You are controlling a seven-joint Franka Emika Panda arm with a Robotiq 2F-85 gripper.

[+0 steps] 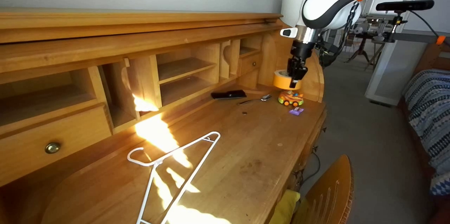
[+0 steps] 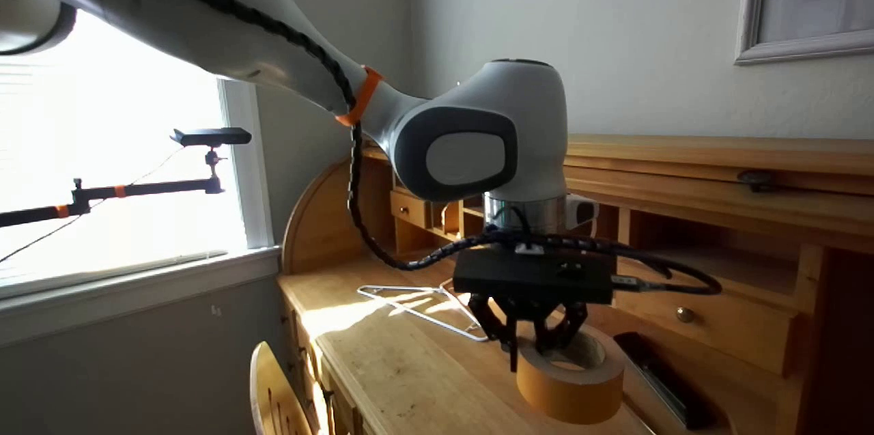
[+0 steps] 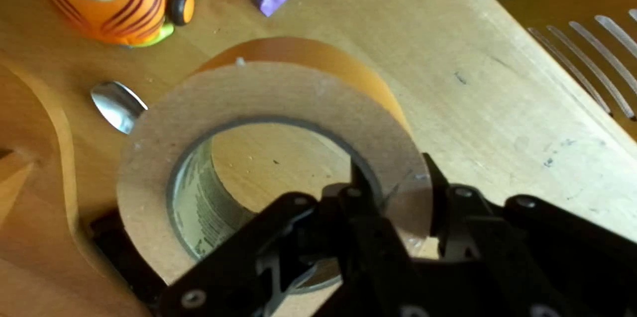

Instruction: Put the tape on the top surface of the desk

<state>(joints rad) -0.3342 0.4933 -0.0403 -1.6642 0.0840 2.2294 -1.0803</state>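
Observation:
The tape, an orange roll with a tan face and hollow centre, shows in both exterior views (image 1: 280, 80) (image 2: 570, 394) and large in the wrist view (image 3: 278, 90). My gripper (image 1: 294, 82) is shut on the tape's wall, one finger inside the ring and one outside, as the wrist view (image 3: 398, 182) shows. The tape is held roughly level above the work surface of the desk (image 1: 228, 139), near its end. The desk's flat top ledge (image 1: 140, 13) runs along the wall, higher than the tape. It also shows in an exterior view (image 2: 717, 148).
An orange toy car (image 1: 290, 98) and a purple wrapper (image 1: 296, 111) lie below the tape. A spoon (image 1: 265, 97) and a black object (image 1: 228, 94) lie near the cubbyholes. A white hanger (image 1: 197, 171) lies further along. A chair (image 1: 330, 192) stands at the desk's front.

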